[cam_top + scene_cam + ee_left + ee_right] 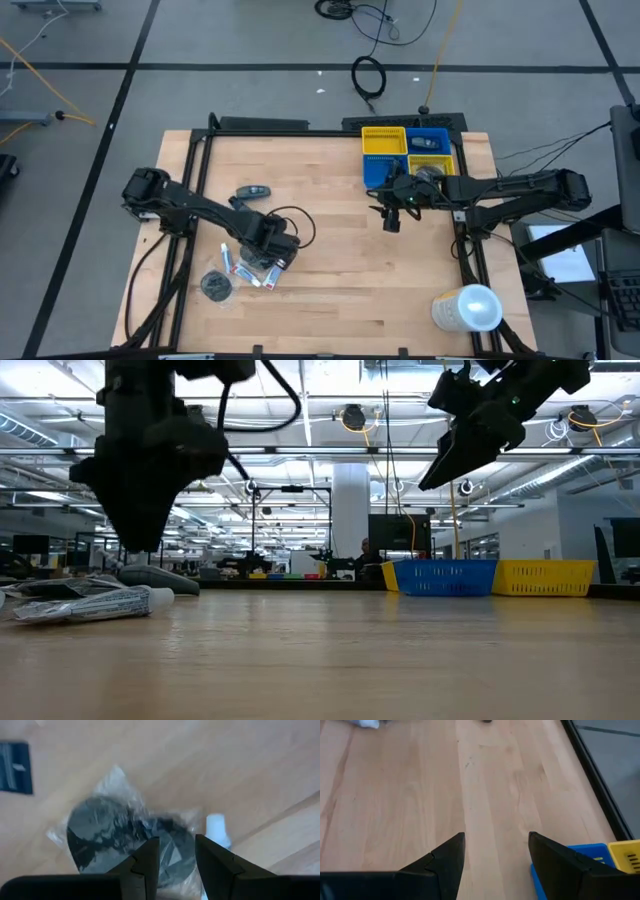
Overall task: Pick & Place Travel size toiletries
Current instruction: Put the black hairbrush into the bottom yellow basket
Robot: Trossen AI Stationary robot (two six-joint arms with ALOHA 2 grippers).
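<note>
Left wrist view: the left gripper, fingers apart and empty, hovers directly over a flat round pad in crinkly plastic wrap; probably light and slippery, best pinched across its rim.

1. A pale wooden table top fills the lower half of the low view, running level into a large hall with ceiling lights behind it.
2. The left gripper – a bulky dark shape – hangs over the table's left side, its tip just above the items there; its fingers cannot be made out.
3. A white tube with a white cap lies on its side beneath it, with a dark grey rounded item just behind.
4. The right gripper hangs high at upper right, tilted, well clear of the table.
5. A blue slotted plastic bin and a yellow slotted plastic bin stand side by side at the far edge – touching or nearly so.
</note>
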